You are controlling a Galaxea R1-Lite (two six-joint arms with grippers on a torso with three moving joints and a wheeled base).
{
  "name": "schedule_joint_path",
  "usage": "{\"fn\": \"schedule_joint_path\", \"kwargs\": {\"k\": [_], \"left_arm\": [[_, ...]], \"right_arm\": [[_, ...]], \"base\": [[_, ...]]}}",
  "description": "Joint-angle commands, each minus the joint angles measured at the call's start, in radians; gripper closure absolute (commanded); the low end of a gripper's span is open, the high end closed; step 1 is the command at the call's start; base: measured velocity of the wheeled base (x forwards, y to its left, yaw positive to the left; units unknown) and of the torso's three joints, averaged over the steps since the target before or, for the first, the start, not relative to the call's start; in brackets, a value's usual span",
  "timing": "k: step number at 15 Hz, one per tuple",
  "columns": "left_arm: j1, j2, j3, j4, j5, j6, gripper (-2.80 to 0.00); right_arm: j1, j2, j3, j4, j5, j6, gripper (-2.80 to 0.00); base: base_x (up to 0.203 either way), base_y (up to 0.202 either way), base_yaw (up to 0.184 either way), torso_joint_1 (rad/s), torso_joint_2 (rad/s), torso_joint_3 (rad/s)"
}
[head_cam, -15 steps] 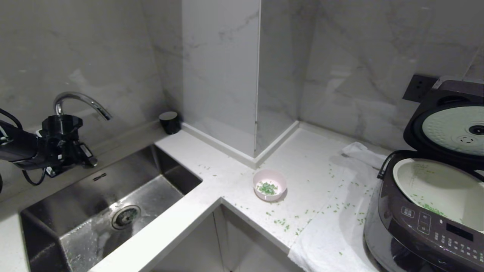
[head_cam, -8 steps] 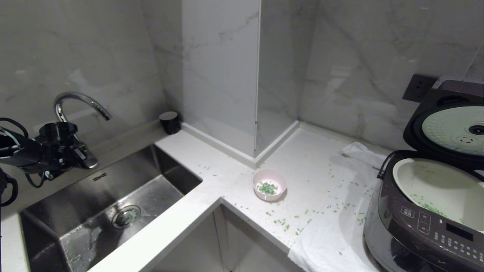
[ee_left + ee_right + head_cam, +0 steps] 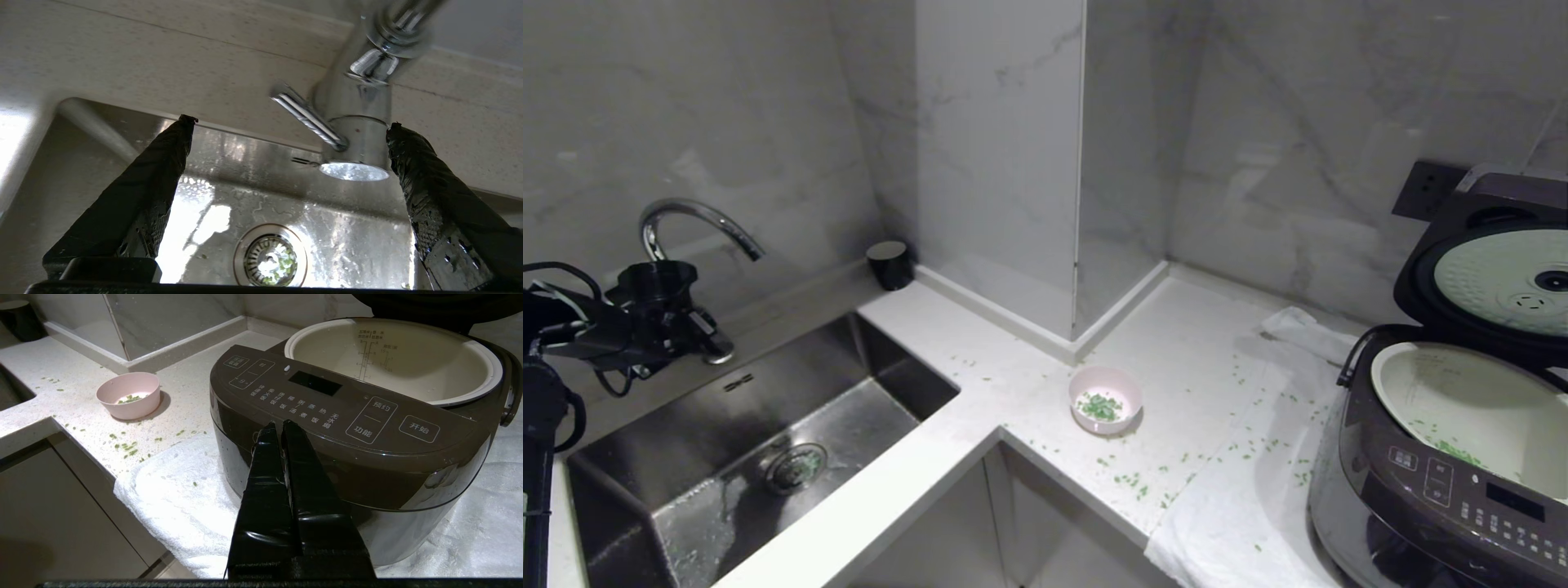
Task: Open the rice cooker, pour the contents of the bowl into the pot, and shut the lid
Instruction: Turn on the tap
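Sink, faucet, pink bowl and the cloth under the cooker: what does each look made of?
Sink: brushed stainless steel, with dull streaky reflections and water drops. Faucet: polished chromed metal, mirror-bright. Bowl: probably matte plastic or melamine, with an even pink wall and no glaze shine; ceramic is possible. Cloth: white terry towel, with a nubby looped pile.
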Motion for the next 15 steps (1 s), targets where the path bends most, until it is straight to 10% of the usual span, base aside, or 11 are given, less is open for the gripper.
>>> {"fn": "schedule_joint_path", "kwargs": {"k": [1,2,3,15], "left_arm": [[0.009,0.013,-0.011,-0.001,0.003,-0.003,-2.80],[0.015,0.017,-0.012,-0.001,0.003,-0.004,-2.80],[0.020,0.022,-0.015,-0.001,0.003,-0.003,0.00],[0.039,0.074,-0.101,0.001,0.015,-0.003,0.00]], "right_arm": [[0.000,0.000,0.002,0.000,0.000,0.000,0.00],[0.000,0.000,0.002,0.000,0.000,0.000,0.00],[0.000,0.000,0.002,0.000,0.000,0.000,0.00],[0.000,0.000,0.002,0.000,0.000,0.000,0.00]], "base": [[0.000,0.000,0.000,0.000,0.00,0.000],[0.000,0.000,0.000,0.000,0.00,0.000],[0.000,0.000,0.000,0.000,0.00,0.000],[0.000,0.000,0.000,0.000,0.00,0.000]]}}
